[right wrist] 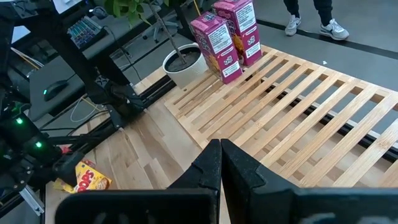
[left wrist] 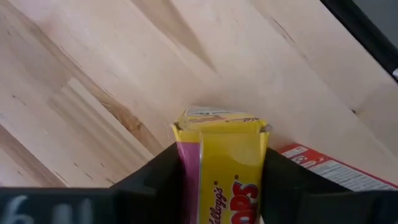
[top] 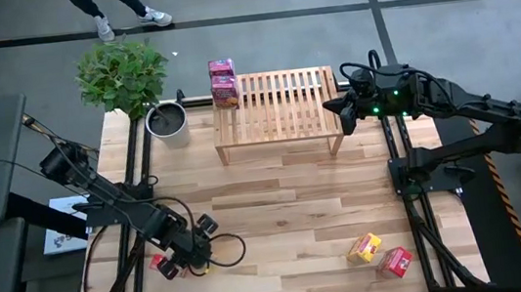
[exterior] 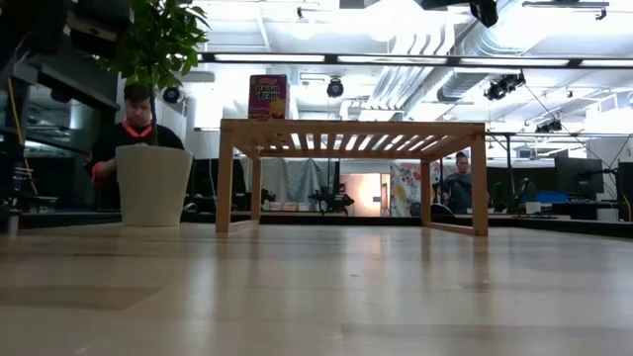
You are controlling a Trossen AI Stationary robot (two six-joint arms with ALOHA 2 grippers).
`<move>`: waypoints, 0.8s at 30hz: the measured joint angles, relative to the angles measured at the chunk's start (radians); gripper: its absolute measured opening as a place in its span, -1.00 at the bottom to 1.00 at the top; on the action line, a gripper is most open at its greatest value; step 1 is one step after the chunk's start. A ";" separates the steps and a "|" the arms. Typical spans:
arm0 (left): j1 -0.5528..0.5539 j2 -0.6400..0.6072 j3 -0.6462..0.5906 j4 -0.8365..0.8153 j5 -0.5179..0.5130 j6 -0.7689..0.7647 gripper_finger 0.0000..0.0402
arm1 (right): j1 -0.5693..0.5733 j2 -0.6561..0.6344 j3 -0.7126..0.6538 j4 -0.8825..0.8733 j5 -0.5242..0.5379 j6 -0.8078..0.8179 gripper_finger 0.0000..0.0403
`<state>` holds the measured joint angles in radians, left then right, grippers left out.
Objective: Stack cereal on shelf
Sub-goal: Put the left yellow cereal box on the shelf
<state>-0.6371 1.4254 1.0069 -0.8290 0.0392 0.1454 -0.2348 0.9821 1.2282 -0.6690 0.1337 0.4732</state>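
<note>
My left gripper (top: 192, 250) is near the table's front left, shut on a yellow cereal box (left wrist: 221, 168). A red box (top: 161, 265) lies on the table right beside it. Two pink boxes (top: 223, 81) stand upright on the far left corner of the light-wood slatted shelf (top: 280, 104). They also show in the right wrist view (right wrist: 227, 37). My right gripper (top: 333, 108) is shut and empty at the shelf's right end, above its slats (right wrist: 298, 106). Another yellow box (top: 364, 247) and another red box (top: 395, 261) lie on the table at the front right. My left gripper pinches the yellow box between its two fingers (left wrist: 155, 177), one on each of two opposite sides. The box's closed end flap (left wrist: 217, 121) sticks out past the fingertips. Whether the box is clear of the table, I cannot tell.
A potted plant in a white pot (top: 167, 120) stands just left of the shelf. Dark frame rails (top: 134, 160) run along both table sides. A person's legs (top: 127, 14) are beyond the far edge, and people sit in the room behind (exterior: 134, 129). Bare tabletop (top: 288, 212) lies between shelf and front.
</note>
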 joint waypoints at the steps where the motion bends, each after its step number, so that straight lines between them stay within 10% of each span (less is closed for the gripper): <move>1: 0.005 -0.005 0.000 -0.004 0.006 -0.006 -0.31 | 0.000 0.000 0.000 0.000 0.000 0.000 -1.00; 11: 0.121 -0.110 0.260 -0.241 0.000 0.062 -0.40 | 0.000 0.000 0.000 0.000 0.016 -0.002 -1.00; 24: 0.610 0.229 1.161 -0.465 -0.218 0.084 -0.40 | 0.000 0.000 0.001 0.000 0.054 0.000 -1.00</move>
<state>-0.0270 1.6546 2.1680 -1.2941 -0.1784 0.2297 -0.2352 0.9825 1.2289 -0.6693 0.1879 0.4728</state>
